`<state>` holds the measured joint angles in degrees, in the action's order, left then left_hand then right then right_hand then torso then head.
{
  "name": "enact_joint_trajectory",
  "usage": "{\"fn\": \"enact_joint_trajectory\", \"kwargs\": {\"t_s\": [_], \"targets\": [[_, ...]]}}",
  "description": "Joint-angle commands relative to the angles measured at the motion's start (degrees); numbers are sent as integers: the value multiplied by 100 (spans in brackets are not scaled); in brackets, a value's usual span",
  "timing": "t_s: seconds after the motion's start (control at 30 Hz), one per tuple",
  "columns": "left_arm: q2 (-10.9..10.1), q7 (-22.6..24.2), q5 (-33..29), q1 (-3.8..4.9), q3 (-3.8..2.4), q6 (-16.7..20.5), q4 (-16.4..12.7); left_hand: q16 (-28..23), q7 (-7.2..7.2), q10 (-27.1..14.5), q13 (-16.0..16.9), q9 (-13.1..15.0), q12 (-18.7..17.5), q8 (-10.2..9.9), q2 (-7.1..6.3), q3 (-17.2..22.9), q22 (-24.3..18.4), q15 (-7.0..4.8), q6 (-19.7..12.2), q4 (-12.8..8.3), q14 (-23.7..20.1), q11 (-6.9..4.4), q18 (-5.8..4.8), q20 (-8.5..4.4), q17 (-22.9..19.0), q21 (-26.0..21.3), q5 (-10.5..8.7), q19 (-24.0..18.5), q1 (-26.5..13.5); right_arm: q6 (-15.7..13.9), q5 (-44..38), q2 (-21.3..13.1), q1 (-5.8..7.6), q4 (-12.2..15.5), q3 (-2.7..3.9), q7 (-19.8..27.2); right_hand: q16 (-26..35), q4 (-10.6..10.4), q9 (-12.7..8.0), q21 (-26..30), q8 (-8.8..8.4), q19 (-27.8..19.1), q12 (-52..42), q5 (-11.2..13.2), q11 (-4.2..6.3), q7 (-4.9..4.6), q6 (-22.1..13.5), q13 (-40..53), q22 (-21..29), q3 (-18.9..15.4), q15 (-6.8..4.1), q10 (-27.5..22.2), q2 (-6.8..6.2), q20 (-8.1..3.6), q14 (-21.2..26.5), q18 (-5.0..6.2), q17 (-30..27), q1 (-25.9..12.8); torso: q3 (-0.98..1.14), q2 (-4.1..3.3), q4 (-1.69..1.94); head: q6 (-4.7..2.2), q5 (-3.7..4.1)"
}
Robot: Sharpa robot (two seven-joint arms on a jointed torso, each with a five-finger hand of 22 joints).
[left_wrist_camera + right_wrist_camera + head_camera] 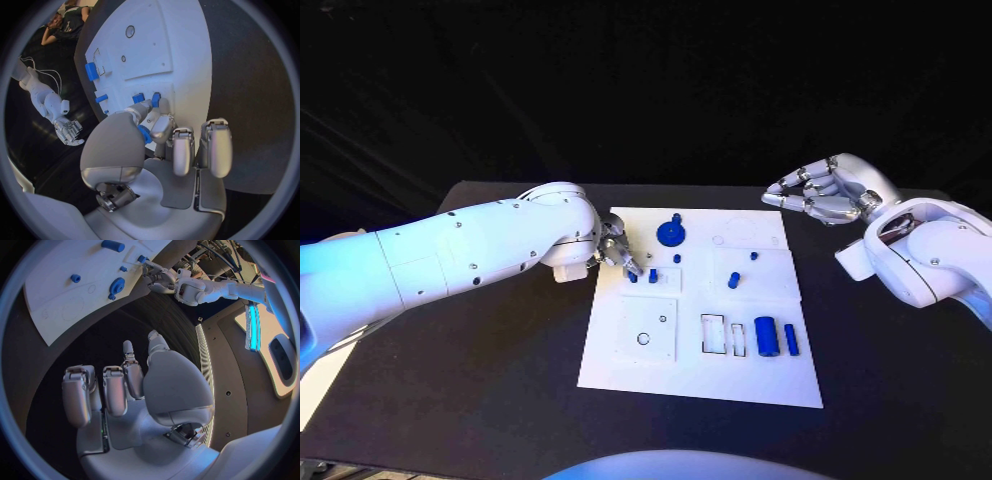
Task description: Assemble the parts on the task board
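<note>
Around me a black backdrop (646, 90) is hanging behind the black table (459, 400), and a bright cyan light strip (252, 326) is glowing on a pale wall panel (281, 360).

Blue parts (766, 335) on a white task board (632, 370), black table (459, 400).

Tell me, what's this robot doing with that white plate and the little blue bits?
It is fitting small blue parts into a white task board on a black table. The left hand is down at the board's left edge, its fingers closed around a small blue part. The right hand hovers off the board's far right corner, holding nothing. A blue disc and a blue cylinder sit on the board.
</note>
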<state>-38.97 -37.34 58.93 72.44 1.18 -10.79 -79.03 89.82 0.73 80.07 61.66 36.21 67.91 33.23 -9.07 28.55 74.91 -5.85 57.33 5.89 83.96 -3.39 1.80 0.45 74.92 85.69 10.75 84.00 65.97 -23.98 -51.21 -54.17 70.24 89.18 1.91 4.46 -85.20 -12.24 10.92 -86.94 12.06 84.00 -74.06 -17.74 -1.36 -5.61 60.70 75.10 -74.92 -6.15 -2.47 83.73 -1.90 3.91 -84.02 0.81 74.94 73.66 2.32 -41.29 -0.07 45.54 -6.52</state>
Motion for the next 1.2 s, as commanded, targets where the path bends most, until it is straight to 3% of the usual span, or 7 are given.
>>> {"fn": "enact_joint_trajectory", "kwargs": {"t_s": [0.03, 0.43, 0.93, 1.07, 1.2], "targets": [[28, -34, 24, -31, 25, -215, 14, 18, -22, 38, 16, 12, 30, 26, 4, -82, 1099, -40, 74, 19, 604, 5, -59, -36, 1508, 40, 16, 430, -85, 71, -26, 1, -4, 12, 0, 23, 39, -15, 7, 29, 15, 229, 39, -17, 35, -3, -45, 572, -910, -34, -41, 6, 55, -48, -424, 70, 648, -22, -1, 1, 2, 8, -2], [66, -38, 51, -32, 39, -203, 75, 18, -32, 59, 69, 30, 63, 51, -31, -376, 1124, -49, 117, 161, 604, -3, -66, -46, 1508, 60, 13, 440, -289, 68, -26, 2, -4, 12, 0, 28, 40, -15, 8, 29, 15, 229, 40, -17, 35, -3, -46, 572, -909, -35, -41, 5, 55, -48, -423, 70, 647, -22, 0, 3, 2, 6, -1], [16, -36, 53, -33, 39, -50, 76, 18, -25, 70, 119, 79, 87, 106, -34, -1217, 1156, -48, 134, 516, 604, 3, -73, -49, 1508, 80, -6, 451, -548, 58, -18, 2, -4, 10, 0, 45, 48, -22, 17, 34, 17, 224, 52, -17, 33, -6, -66, 565, -902, -59, -41, 0, 54, -48, -421, 72, 635, -25, 0, 0, -1, -5, 0], [-51, -21, 3, -34, 37, 120, 23, 18, -21, 52, 90, 90, 58, 115, -27, -1527, 1134, -47, 117, 670, 604, 7, -66, -48, 1508, 56, -14, 441, -629, 61, -18, 2, -4, 7, 0, 45, 49, -23, 17, 34, 15, 224, 51, -16, 32, -7, -70, 565, -901, -61, -41, 1, 53, -48, -420, 72, 633, -26, -2, 0, 0, -16, 3], [-135, 48, -393, -34, 34, 575, -42, 18, 29, -175, -274, 99, -257, 89, 6, -1941, 913, -28, -70, 884, 604, 42, 1, -41, 1508, -178, -14, 342, -656, 61, -18, 2, -4, 4, 0, 46, 49, -23, 17, 34, 15, 224, 51, -16, 32, -7, -70, 565, -901, -61, -41, 1, 53, -48, -420, 72, 633, -26, 0, 0, 2, -19, 10]]}}
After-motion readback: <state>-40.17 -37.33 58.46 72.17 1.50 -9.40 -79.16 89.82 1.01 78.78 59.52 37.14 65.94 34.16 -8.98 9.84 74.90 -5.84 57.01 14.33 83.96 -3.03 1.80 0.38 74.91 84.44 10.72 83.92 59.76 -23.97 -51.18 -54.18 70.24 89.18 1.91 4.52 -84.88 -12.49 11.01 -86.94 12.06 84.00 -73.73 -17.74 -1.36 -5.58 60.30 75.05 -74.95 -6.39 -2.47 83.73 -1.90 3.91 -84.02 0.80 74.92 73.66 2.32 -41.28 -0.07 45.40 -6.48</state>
